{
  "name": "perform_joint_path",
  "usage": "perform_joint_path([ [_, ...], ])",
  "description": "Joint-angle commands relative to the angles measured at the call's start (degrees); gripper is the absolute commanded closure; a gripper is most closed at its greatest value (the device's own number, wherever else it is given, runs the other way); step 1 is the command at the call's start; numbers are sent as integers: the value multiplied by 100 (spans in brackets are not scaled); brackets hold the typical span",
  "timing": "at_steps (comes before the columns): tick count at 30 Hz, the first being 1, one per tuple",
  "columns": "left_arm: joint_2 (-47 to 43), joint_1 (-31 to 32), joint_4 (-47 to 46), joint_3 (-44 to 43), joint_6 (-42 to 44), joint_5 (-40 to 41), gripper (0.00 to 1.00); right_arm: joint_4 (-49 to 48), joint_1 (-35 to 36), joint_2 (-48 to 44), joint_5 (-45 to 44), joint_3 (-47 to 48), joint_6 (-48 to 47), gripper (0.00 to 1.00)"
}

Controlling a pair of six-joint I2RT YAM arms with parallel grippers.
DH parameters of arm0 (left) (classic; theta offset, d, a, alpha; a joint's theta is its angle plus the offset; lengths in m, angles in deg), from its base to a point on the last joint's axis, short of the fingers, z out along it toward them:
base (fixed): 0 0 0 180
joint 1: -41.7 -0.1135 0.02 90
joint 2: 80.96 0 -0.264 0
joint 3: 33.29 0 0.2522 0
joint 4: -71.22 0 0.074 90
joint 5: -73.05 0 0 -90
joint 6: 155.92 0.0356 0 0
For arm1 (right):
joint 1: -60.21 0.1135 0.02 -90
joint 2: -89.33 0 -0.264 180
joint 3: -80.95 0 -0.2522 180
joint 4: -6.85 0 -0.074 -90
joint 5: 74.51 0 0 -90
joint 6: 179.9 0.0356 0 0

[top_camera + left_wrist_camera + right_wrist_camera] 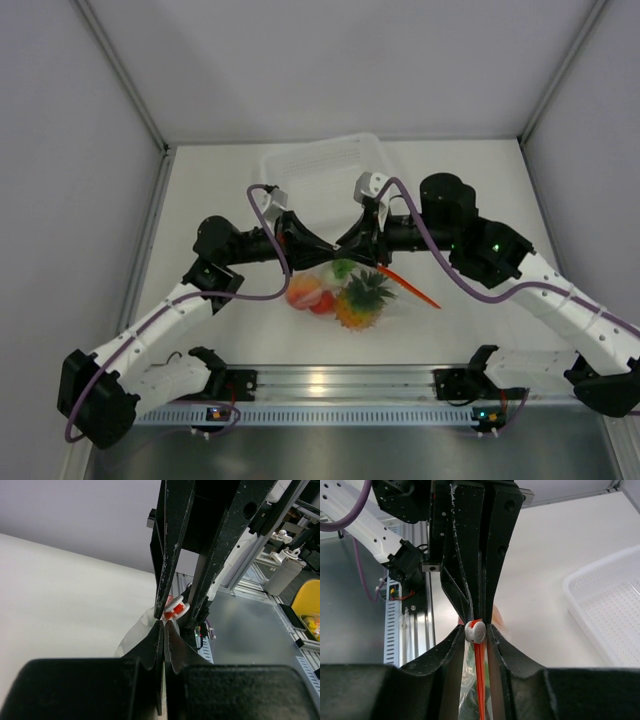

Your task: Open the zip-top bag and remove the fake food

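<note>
Above the white table (480, 180), centre, the bag (395, 300) hangs with its zip strip (412, 288) running from the grippers toward the near right, food (360, 300) inside. The left gripper (326, 253) is closed tight on its film. The right gripper (346, 247) is clamped on the slider (475, 631).

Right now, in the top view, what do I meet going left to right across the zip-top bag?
Across the zip-top bag: peach-coloured fruit → small red fruit → pineapple → red-orange zip strip.
</note>
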Motion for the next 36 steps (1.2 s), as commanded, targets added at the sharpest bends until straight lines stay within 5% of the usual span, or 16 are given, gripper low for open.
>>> perform_joint_path([
  [1,12,23,-326,-311,-131,41,100,-125,85,46,-411,114,-92,76],
  [6,-49,23,-326,-285,-123,32,100,-169,67,169,-420,202,-75,94],
  [13,-128,23,-326,-215,-61,93,100,-195,76,196,-543,167,-101,100],
  [30,-954,-108,-56,119,-281,2693,100,-37,-513,-384,-1000,-817,-189,100],
  [36,-1043,-187,1035,-13,-368,4890,100,68,-610,-437,-1035,-975,-40,100],
])
